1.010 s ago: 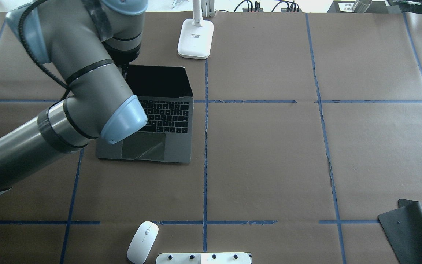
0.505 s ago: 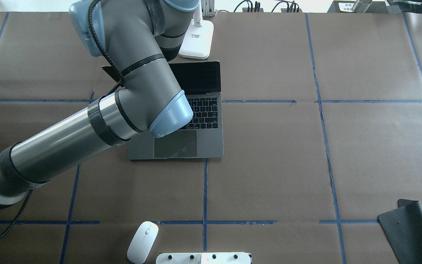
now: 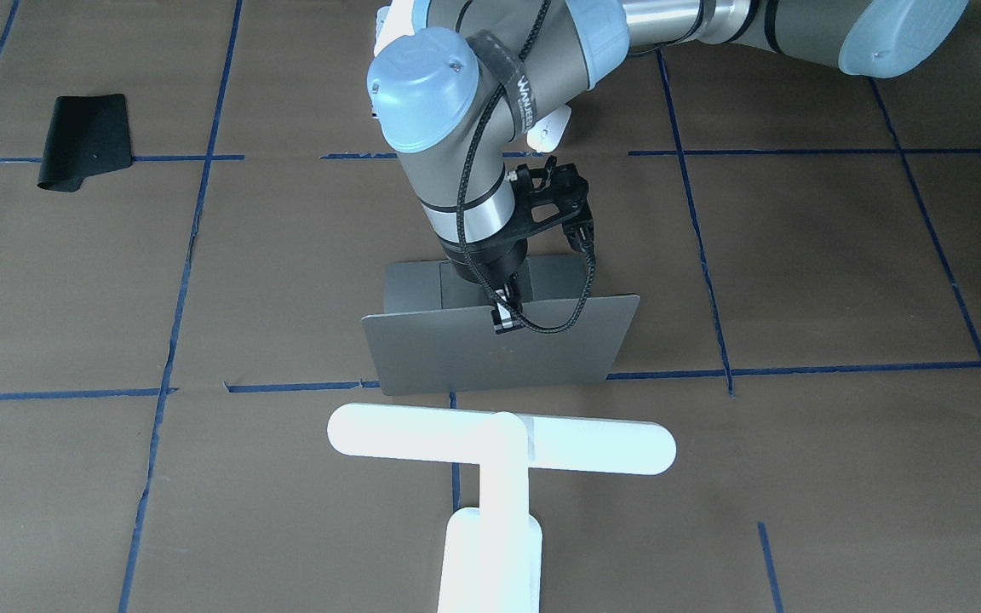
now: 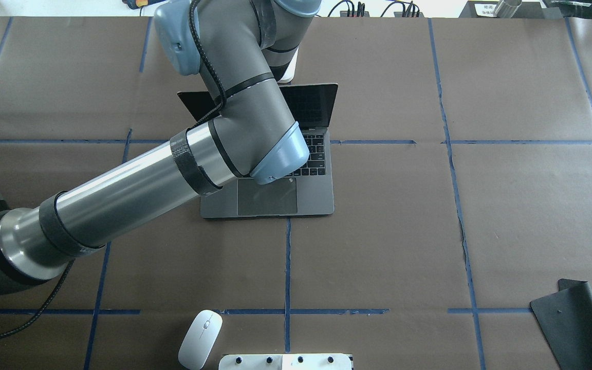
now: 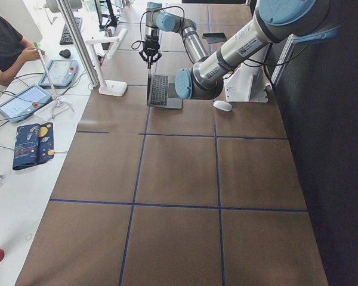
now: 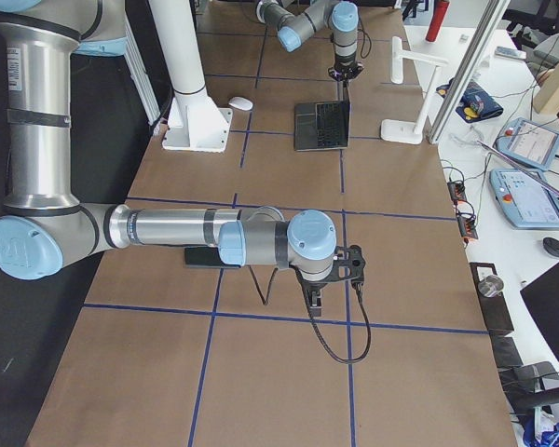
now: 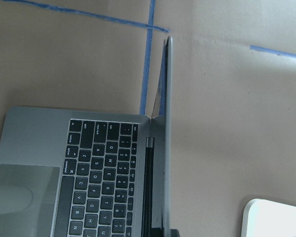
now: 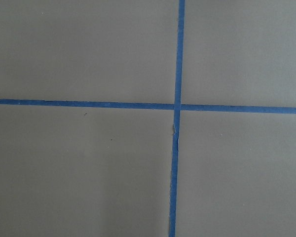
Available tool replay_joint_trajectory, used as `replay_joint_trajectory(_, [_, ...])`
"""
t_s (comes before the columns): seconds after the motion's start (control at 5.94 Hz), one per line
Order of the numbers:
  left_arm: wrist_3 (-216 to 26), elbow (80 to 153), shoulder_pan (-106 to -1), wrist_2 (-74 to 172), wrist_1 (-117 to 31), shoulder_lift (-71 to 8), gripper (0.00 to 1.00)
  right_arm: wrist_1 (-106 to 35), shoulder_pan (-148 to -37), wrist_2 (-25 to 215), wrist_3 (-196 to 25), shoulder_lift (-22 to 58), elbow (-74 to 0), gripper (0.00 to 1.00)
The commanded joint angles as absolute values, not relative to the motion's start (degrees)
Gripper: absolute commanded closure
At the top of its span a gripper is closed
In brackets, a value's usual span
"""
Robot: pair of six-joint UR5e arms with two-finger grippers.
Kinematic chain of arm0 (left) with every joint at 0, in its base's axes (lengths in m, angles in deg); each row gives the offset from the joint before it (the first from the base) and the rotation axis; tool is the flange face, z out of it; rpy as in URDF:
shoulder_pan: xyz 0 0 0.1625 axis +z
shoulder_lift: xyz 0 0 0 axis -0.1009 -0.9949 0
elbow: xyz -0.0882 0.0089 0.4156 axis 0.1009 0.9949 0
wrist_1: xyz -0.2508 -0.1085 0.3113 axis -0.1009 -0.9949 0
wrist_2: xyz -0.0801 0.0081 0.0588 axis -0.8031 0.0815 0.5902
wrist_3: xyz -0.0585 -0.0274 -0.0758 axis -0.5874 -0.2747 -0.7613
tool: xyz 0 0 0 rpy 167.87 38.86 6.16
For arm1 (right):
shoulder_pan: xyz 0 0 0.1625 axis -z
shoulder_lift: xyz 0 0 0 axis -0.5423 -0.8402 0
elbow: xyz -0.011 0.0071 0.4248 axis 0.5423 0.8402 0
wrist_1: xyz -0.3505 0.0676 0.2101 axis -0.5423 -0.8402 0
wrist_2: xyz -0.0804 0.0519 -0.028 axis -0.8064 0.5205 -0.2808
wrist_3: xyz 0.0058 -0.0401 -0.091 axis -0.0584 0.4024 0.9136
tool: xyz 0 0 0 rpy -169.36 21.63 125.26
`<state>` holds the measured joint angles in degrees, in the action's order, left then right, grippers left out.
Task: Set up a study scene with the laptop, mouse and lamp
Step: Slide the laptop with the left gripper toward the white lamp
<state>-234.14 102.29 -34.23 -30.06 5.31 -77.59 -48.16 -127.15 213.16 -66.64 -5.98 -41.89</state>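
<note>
Evidently clamped on the lid's top edge, the left gripper (image 3: 503,317) has dragged the open laptop (image 3: 456,349) sideways over the past second to sit just in front of the lamp (image 3: 499,447), so its placing looks nearly done; the right gripper (image 6: 315,300) hangs well apart, its fingers unreadable; I count one laptop, one lamp, one mouse (image 4: 201,331) lying untouched, one black mat (image 4: 576,318)

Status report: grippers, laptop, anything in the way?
Left gripper shut on laptop lid. Right gripper over bare table, state unclear. Lamp just beyond lid; mouse apart.
</note>
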Motion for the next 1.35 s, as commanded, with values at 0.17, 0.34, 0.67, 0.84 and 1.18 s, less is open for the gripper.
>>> replay_joint_trajectory(0.17, [-235.2, 101.5, -32.7, -30.1, 4.7, -79.0, 1.00, -48.2, -127.1, 213.2, -66.7, -6.1, -41.7, 0.00])
replay_joint_trajectory(0.34, [-236.0, 101.4, -32.5, -30.1, 4.6, -78.8, 1.00, -48.2, -127.1, 213.2, -66.7, -6.1, -41.6, 0.00])
replay_joint_trajectory(0.67, [-236.0, 101.4, -32.6, -30.0, 4.6, -78.1, 1.00, -48.2, -127.1, 213.2, -66.7, -6.1, -41.7, 0.00])
replay_joint_trajectory(0.84, [-235.5, 101.6, -32.6, -30.0, 4.6, -78.0, 0.78, -48.2, -127.1, 213.2, -66.7, -6.1, -41.9, 0.00])
replay_joint_trajectory(1.18, [-233.3, 102.1, -32.7, -30.0, 4.6, -77.6, 0.00, -48.2, -127.1, 213.2, -66.7, -6.0, -41.5, 0.00])
